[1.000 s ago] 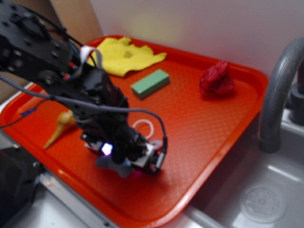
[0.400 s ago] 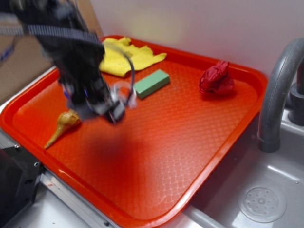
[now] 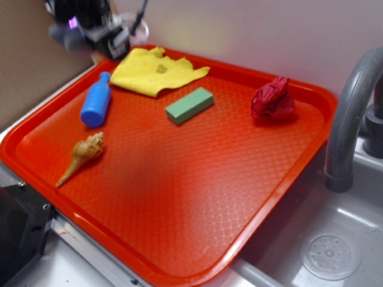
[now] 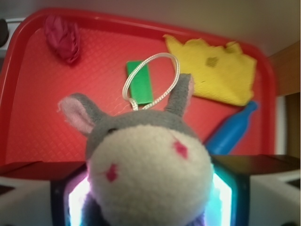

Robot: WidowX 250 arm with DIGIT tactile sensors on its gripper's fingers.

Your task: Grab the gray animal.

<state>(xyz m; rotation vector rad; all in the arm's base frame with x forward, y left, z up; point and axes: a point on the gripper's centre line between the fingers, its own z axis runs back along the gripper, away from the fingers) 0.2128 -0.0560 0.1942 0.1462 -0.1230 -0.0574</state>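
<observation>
My gripper point(image 3: 99, 33): raised above the tray's far-left corner, at about 11 o'clock in the exterior view; blurred there, so its fingers are hard to make out
Grip: my two fingers are clamped on the gray animal point(image 4: 148, 162), one pressing each flank in the wrist view, with glowing light on both sides
Gray animal, place: off the tray, carried in my grasp; in the exterior view only a gray blur point(image 3: 69, 39) shows at my gripper's 9 o'clock side
Gray animal, facing: pale muzzle with two pink marks turned straight at my wrist camera; ears up toward 12 o'clock, the left one showing a pink lining
Gray animal, long axis: I cannot tell, the face fills the view and the body is hidden
White ring loop point(image 4: 150, 77): rises from the head between the ears, toward 12 o'clock
Tray point(image 3: 287, 197): red, beside a sink
Yellow cloth point(image 3: 157, 70): far edge, 12 o'clock
Blue bottle point(image 3: 96, 100): left side, neck toward 12 o'clock
Green block point(image 3: 189, 105): near the middle
Red crumpled cloth point(image 3: 273, 100): 2 o'clock
Seashell point(image 3: 81, 156): 9 o'clock, near the left rim
</observation>
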